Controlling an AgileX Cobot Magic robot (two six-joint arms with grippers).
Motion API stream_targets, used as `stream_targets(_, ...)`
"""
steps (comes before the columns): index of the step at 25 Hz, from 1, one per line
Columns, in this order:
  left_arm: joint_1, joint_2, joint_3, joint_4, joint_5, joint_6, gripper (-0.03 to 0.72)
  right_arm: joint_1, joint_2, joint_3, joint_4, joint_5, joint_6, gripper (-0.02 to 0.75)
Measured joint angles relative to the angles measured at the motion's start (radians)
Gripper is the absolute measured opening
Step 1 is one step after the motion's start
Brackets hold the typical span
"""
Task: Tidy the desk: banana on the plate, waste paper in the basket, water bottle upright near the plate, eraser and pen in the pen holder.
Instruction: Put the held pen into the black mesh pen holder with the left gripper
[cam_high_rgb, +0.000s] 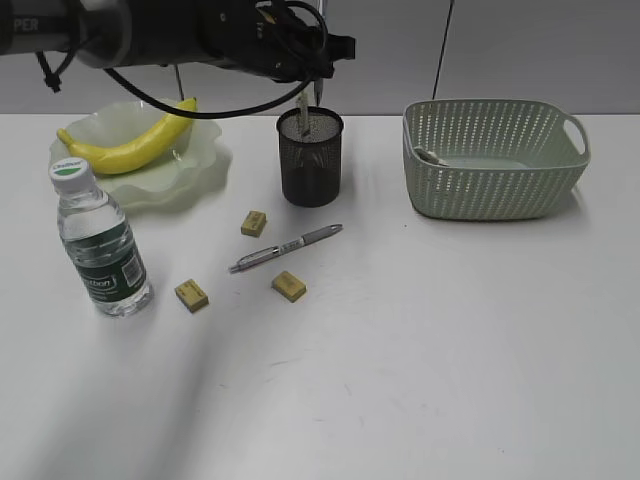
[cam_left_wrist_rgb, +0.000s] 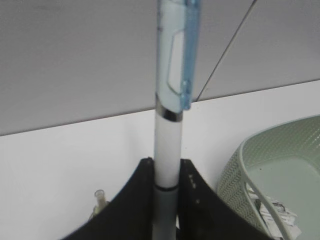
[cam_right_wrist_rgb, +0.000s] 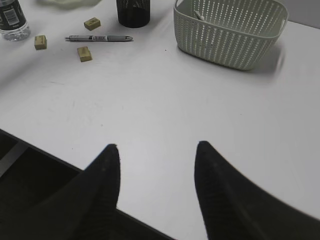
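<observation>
My left gripper (cam_high_rgb: 312, 72) hangs over the black mesh pen holder (cam_high_rgb: 310, 160), shut on a white pen (cam_left_wrist_rgb: 167, 135) with a blue clip. The pen's (cam_high_rgb: 303, 112) lower end reaches into the holder's mouth. A second pen (cam_high_rgb: 287, 247) lies on the desk (cam_high_rgb: 450, 350) among three yellow erasers (cam_high_rgb: 254, 223) (cam_high_rgb: 191, 295) (cam_high_rgb: 289, 286). The banana (cam_high_rgb: 130, 148) lies on the plate (cam_high_rgb: 195, 170). In front of the plate the water bottle (cam_high_rgb: 100, 245) stands upright. Waste paper (cam_left_wrist_rgb: 272, 210) sits in the basket (cam_high_rgb: 495, 160). My right gripper (cam_right_wrist_rgb: 157, 147) is open, holding nothing, over the desk's near edge.
The left arm stretches across the back of the desk from the left, above the plate. The basket (cam_left_wrist_rgb: 280, 165) stands just right of the pen holder. The desk's dark front edge (cam_right_wrist_rgb: 45, 170) lies under my right gripper.
</observation>
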Motion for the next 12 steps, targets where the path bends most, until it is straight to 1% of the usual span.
stream_targets(12, -0.021, 0.079, 0.001, 0.008, -0.013, 0.000, 0.095, 0.000, 0.000, 0.000, 0.000, 0.000, 0.000, 0.393)
